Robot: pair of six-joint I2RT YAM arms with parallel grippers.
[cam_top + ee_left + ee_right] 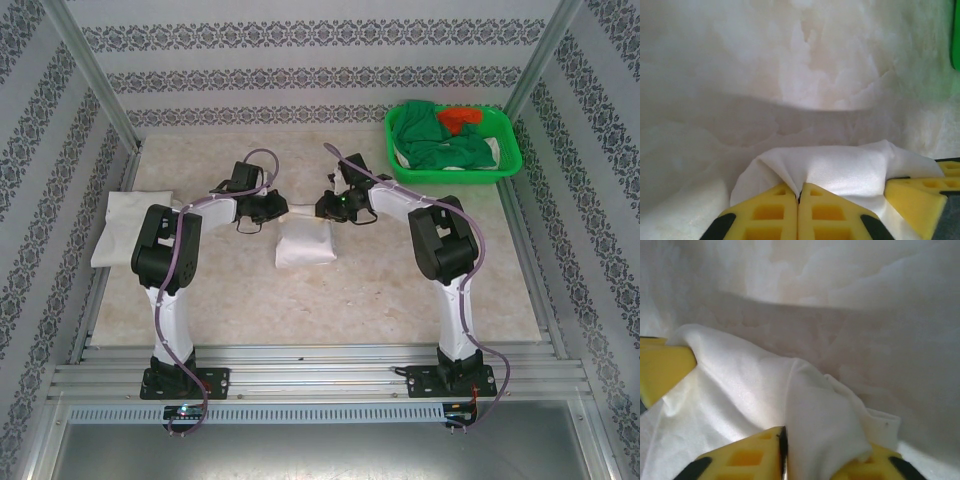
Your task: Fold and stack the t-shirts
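My left pincer [799,194] is clenched. Its yellow fingers are pressed together, with a crease of the folded t-shirt [305,245] nipped at their tips. My right pincer [822,447] has its fingers apart. A thick fold of the same white cloth fills the gap between them and drapes over one finger. I cannot tell whether it is gripping that fold or only sitting around it.

The folded t-shirt lies as a small white packet on the pale surface [380,300], well to the left of the green basket [455,177] and nearer to me than it. Both pincers hold along one edge of the packet. My left is at the corner farther from the basket and my right at the corner closer to it, the two just beside each other.

A second t-shirt [120,228], also folded and white, lies much farther left of the basket, well apart from the packet. The basket holds crumpled green cloth [445,140] and something orange [460,118].
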